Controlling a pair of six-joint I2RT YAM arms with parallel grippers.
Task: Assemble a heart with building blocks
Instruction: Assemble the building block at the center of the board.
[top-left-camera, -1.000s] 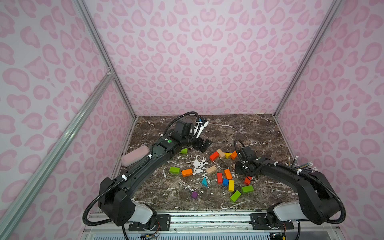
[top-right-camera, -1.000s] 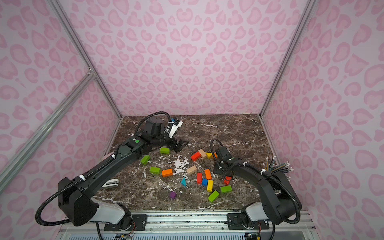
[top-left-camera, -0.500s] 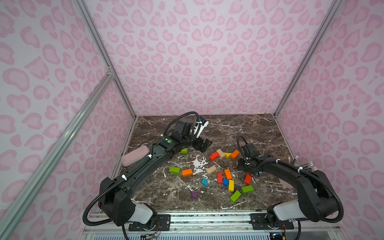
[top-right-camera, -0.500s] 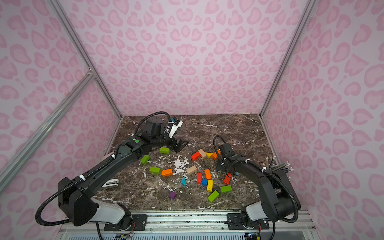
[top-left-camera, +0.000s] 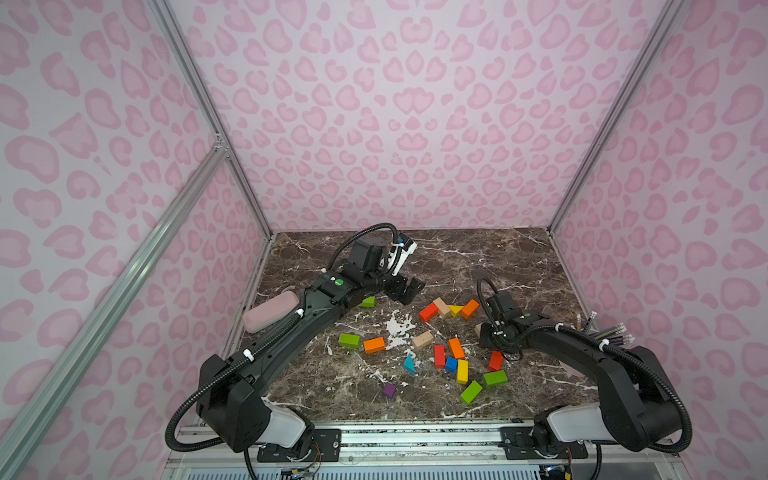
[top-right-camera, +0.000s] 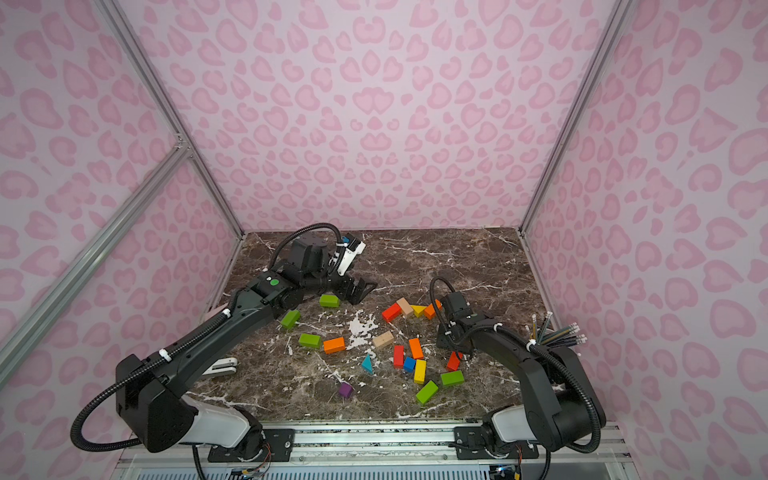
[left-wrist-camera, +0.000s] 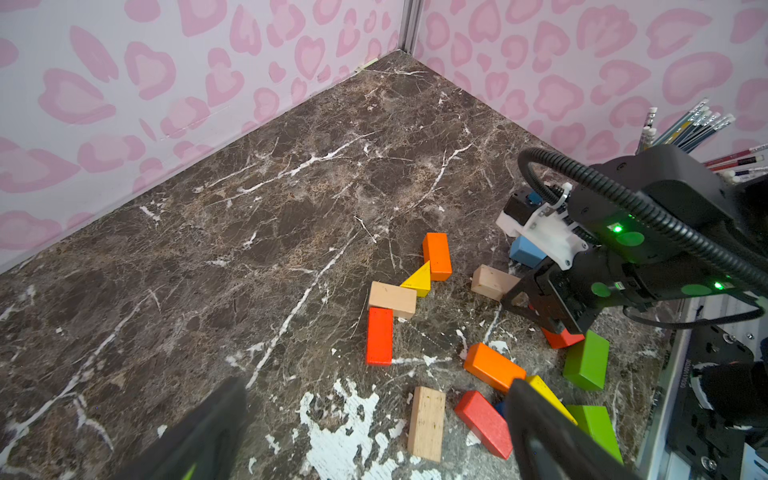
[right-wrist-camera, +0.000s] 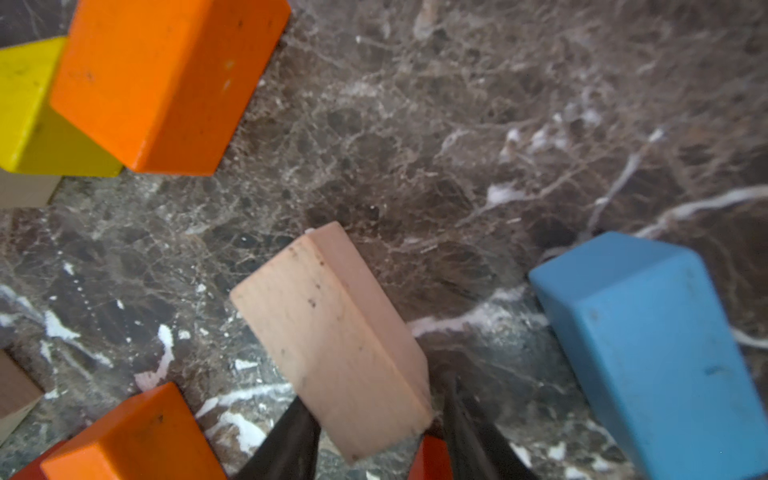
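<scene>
While the left tool (top-left-camera: 409, 291) hangs with its fingers spread wide and empty above the bench (top-left-camera: 478, 257), a little left of its middle, we see the blocks (top-left-camera: 455, 348) lying scattered across the middle and front, from left of centre to the right. Further right, the right tool (left-wrist-camera: 536, 309) sits low. Its fingers flank one end of a plain wooden block (right-wrist-camera: 332, 340) near a blue block (right-wrist-camera: 648, 353). They do not pinch it yet.

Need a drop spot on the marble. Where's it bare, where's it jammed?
Bare: the far strip of the table between the back wall and the red-wood-yellow-orange row; also the near-left patch between the purple cube and the left arm. Crowded: the brick cluster beside the right gripper.
</scene>
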